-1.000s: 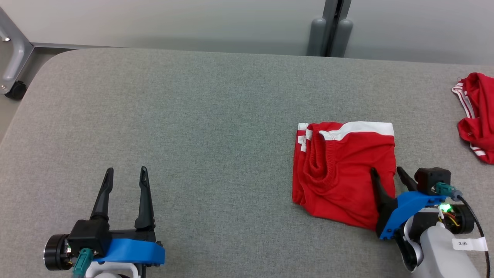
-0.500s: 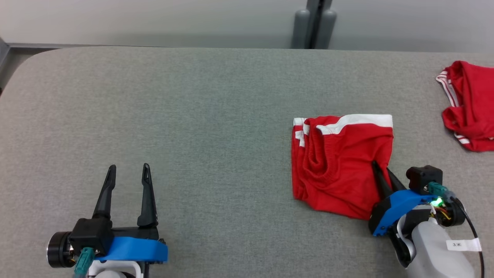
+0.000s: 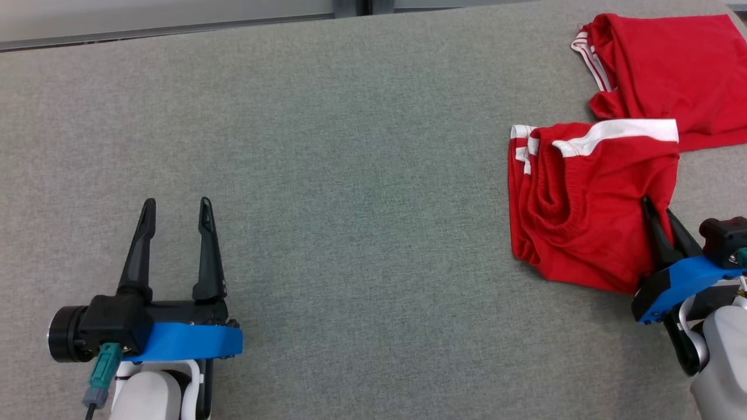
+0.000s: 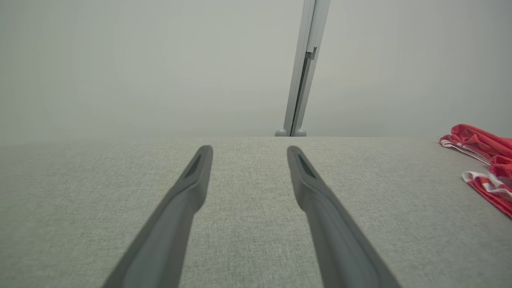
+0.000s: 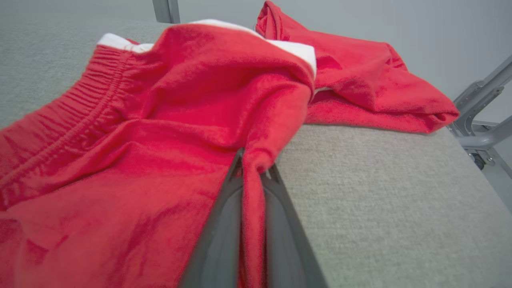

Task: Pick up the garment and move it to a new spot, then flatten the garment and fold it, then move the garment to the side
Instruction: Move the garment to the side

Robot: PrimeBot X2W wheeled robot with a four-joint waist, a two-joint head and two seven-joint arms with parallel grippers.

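The garment (image 3: pixel 578 198) is a folded pair of red shorts with a white stripe, lying at the right of the grey table (image 3: pixel 350 175). My right gripper (image 3: pixel 656 210) is shut on the garment's right edge, and the cloth bunches up at the pinch. Close up in the right wrist view, a red fold of the garment (image 5: pixel 160 132) is squeezed between the closed fingers of the right gripper (image 5: pixel 252 164). My left gripper (image 3: pixel 174 204) rests open at the lower left, far from the cloth, nothing between its fingers (image 4: pixel 192 188).
A second red garment (image 3: pixel 665 64) with white stripes lies at the table's far right corner, touching the held one's top edge. The table's back edge runs along a pale wall. A grey metal frame (image 5: pixel 476 120) stands beyond the right end.
My right gripper closed on the garment's right edge. The head camera has shifted, so the whole scene sits differently in view. The left gripper stays open.
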